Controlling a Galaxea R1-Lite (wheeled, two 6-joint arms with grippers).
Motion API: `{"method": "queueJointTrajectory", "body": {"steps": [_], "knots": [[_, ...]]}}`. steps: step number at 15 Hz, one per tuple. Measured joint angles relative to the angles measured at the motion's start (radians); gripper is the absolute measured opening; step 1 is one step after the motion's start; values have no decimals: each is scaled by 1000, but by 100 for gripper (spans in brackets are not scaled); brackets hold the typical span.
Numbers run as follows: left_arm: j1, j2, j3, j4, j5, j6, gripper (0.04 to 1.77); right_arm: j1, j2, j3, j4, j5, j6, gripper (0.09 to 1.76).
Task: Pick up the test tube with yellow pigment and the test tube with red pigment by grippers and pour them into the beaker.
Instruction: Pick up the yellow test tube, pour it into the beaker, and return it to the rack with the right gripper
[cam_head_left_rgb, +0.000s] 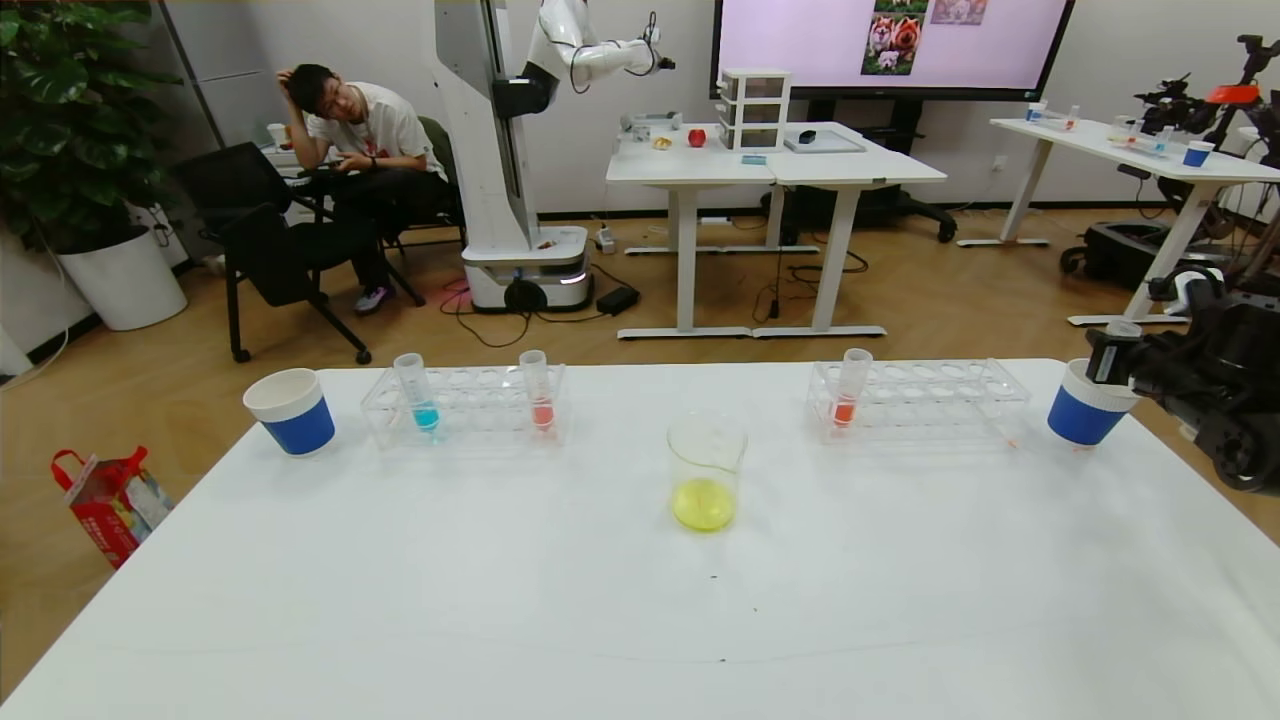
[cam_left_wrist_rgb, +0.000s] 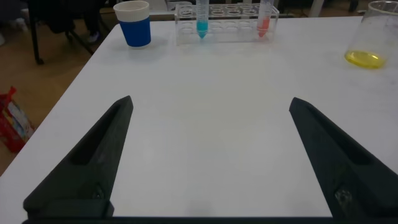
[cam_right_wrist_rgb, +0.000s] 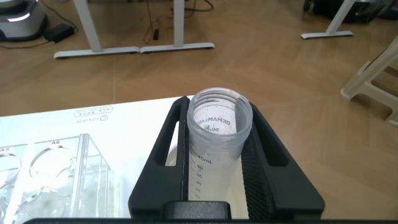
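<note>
The beaker (cam_head_left_rgb: 706, 472) stands mid-table with yellow liquid in its bottom; it also shows in the left wrist view (cam_left_wrist_rgb: 370, 38). My right gripper (cam_head_left_rgb: 1108, 362) is at the table's far right, over a blue-and-white paper cup (cam_head_left_rgb: 1085, 410). It is shut (cam_right_wrist_rgb: 217, 113) on a clear test tube (cam_right_wrist_rgb: 216, 140) with no liquid showing in it. No tube with yellow pigment shows. One red tube (cam_head_left_rgb: 540, 394) stands in the left rack, another (cam_head_left_rgb: 850, 388) in the right rack. My left gripper (cam_left_wrist_rgb: 211, 106) is open and empty over bare table; it is out of the head view.
A blue tube (cam_head_left_rgb: 420, 396) stands in the left rack (cam_head_left_rgb: 470, 405). The right rack (cam_head_left_rgb: 930, 400) holds several empty holes. A second blue-and-white cup (cam_head_left_rgb: 292, 412) stands at the far left. The white table (cam_head_left_rgb: 640, 600) ends close beside the right cup.
</note>
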Motion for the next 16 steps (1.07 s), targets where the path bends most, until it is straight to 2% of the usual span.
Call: {"method": "queueJointTrajectory", "body": {"steps": [2,3,4,6,7,11,16], "knots": [[0,0,0,0,0,0,175,-3,14,-4,-1,0,0,49],[0,0,0,0,0,0,175,-3,18,-5,-1,0,1,56],[0,0,0,0,0,0,175,-3,20,-6,-2,0,1,78],[0,0,0,0,0,0,175,-4,21,-11,-35,2,1,150],[0,0,0,0,0,0,175,-3,20,-11,-54,5,2,170],[0,0,0,0,0,0,175,52,-2,-11,-70,5,5,174],[0,0,0,0,0,0,175,289,-101,-23,-56,-45,7,174]]}}
